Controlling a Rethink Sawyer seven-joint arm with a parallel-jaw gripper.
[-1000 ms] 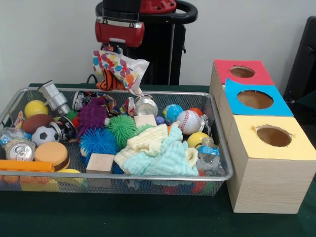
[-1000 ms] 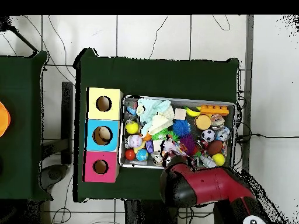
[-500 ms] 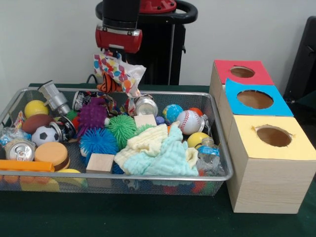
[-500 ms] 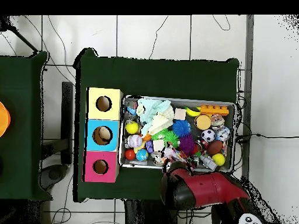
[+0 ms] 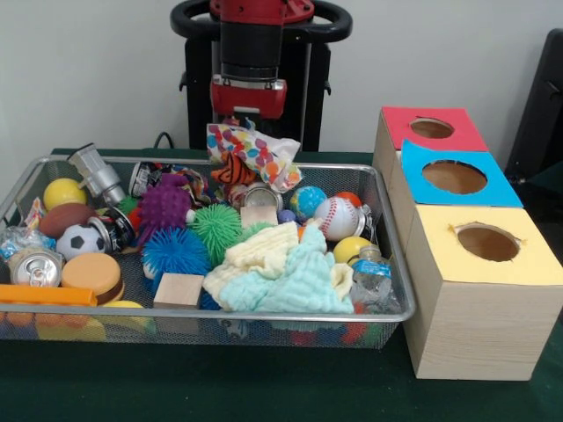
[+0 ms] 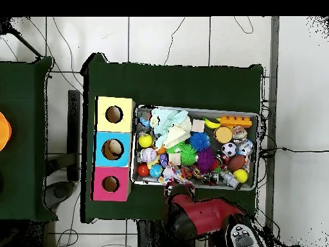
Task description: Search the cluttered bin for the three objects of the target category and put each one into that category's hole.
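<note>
Holding the confetti-print snack bag (image 5: 253, 156) pinched by its top edge in my closed gripper (image 5: 248, 120), I lower it toward the clutter at the wire bin's (image 5: 388, 230) far side.

A wire-mesh metal bin (image 5: 387, 264) sits on matt dark green cloth (image 5: 220, 387). Inside it lie soft, crinkled cloths (image 5: 281, 268) in pale yellow and mint, a bare wooden block (image 5: 179, 289), shiny metal cans (image 5: 33, 266), rubbery spiky balls (image 5: 176, 251), a smooth stitched baseball (image 5: 337, 217) and a clear, crumpled plastic bottle (image 5: 374, 280). A glossy, crinkled printed wrapper (image 5: 251, 154) hangs under the smooth red housing of the gripper (image 5: 248, 112). The boxes (image 5: 479, 303) show pale wood-grain sides and matt coloured paper tops.
</note>
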